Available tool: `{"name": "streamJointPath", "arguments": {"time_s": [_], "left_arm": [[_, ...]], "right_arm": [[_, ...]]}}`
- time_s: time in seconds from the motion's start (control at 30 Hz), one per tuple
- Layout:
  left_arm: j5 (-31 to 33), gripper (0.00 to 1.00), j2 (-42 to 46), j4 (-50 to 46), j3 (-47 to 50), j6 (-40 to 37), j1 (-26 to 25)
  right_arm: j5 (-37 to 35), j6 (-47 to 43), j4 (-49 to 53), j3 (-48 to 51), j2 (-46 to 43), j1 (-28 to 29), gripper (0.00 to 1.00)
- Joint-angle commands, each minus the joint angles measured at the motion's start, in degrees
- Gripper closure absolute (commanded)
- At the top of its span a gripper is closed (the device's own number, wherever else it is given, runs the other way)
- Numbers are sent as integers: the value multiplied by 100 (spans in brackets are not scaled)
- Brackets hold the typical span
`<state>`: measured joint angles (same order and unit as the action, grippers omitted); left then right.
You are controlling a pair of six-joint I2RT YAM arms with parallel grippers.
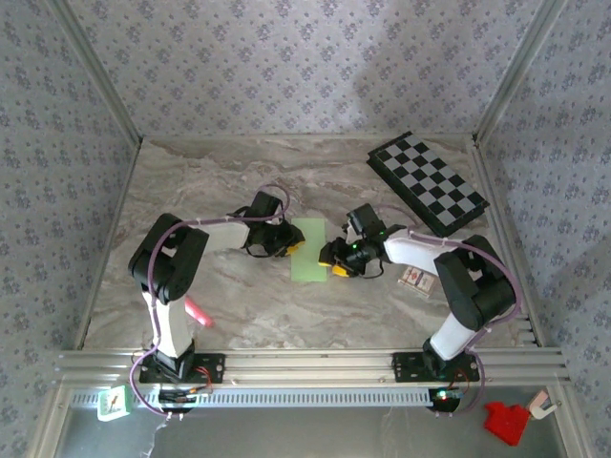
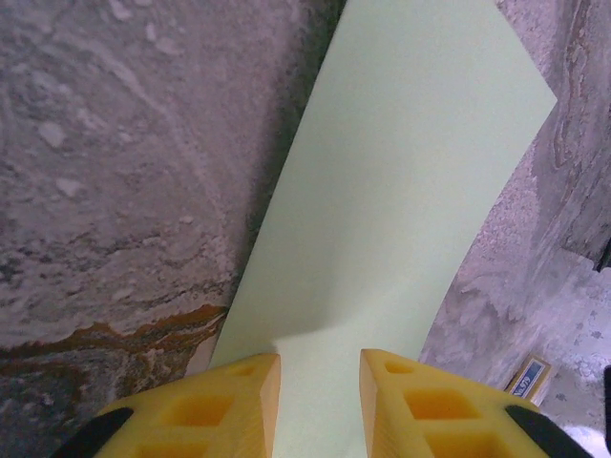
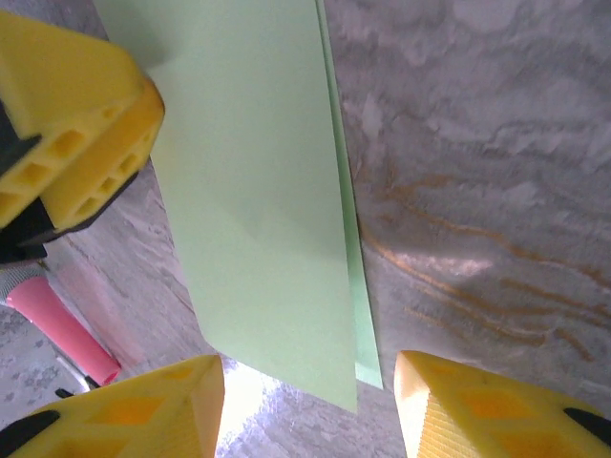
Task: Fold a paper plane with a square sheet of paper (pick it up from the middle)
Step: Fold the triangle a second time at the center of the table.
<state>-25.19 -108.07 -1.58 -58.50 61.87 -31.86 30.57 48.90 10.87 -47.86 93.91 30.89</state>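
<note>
Handling the square sheet of paper [image 1: 308, 250], folded double on the worktop [image 1: 239, 181], expect it light, floppy, easily creased; pinch a long edge near its middle. Left hand [image 2: 320, 401] narrowly apart over it, right hand [image 3: 305, 410] wide apart.

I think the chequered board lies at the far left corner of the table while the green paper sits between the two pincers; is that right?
Not quite: the chequered board lies at the far right corner of the table, as the top external view shows. The green paper does sit between the left pincer and the right pincer.
</note>
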Motion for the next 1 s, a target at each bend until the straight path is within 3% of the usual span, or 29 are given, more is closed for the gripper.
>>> {"name": "streamJointPath", "arguments": {"time_s": [0.0, 0.43, 0.73, 0.97], "left_arm": [[173, 71, -153, -386, 217, 149, -22], [172, 71, -144, -406, 216, 142, -21], [181, 71, -118, -408, 251, 136, -22], [180, 71, -109, -439, 263, 124, -17]], "right_arm": [[263, 167, 0, 1, 132, 95, 48], [258, 147, 42, -58, 310, 277, 49], [256, 524, -1073, 306, 142, 211, 57], [142, 670, -1244, 529, -30, 119, 65]]}}
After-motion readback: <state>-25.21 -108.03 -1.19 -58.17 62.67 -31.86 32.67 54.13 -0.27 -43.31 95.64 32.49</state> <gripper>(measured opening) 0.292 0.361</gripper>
